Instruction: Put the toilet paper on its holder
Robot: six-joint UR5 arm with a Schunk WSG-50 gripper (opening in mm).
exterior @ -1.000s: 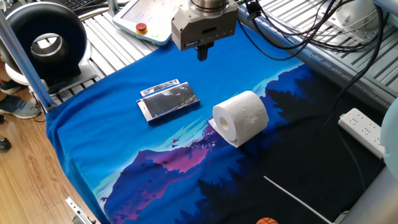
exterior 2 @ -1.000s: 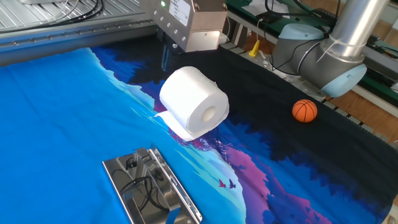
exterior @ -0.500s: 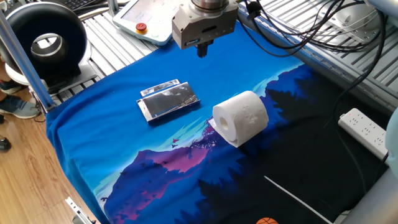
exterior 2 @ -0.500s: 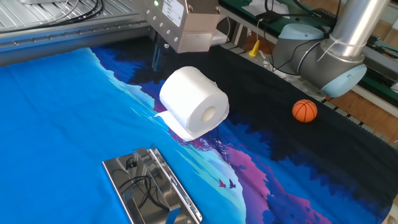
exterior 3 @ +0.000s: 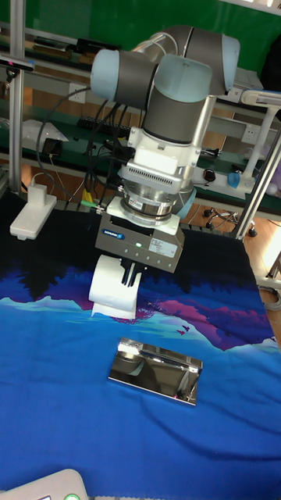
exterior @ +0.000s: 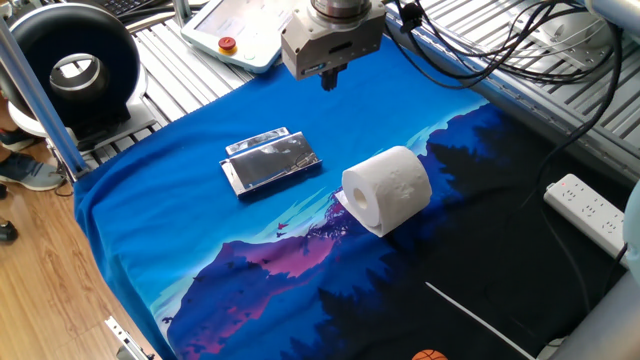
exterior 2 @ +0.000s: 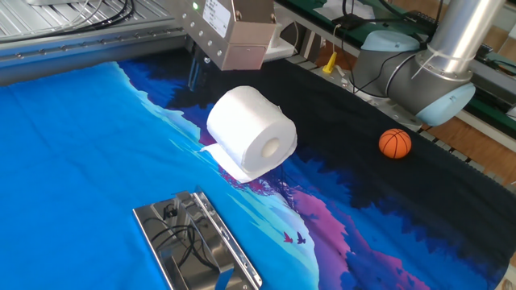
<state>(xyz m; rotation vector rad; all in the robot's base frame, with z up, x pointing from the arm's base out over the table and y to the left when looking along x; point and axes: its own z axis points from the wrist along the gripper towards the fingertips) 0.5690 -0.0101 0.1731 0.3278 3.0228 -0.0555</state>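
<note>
One gripper (exterior: 327,80) hangs above the blue cloth, fingers close together and holding nothing. Well apart from it, the roll (exterior: 387,189) lies on its side on the bench, near the flat chrome holder (exterior: 271,161)

Open cloth (exterior: 170,215) surrounds toilet paper (exterior: 388,189) and holder (exterior: 271,161); they lie apart; nothing between.
</note>
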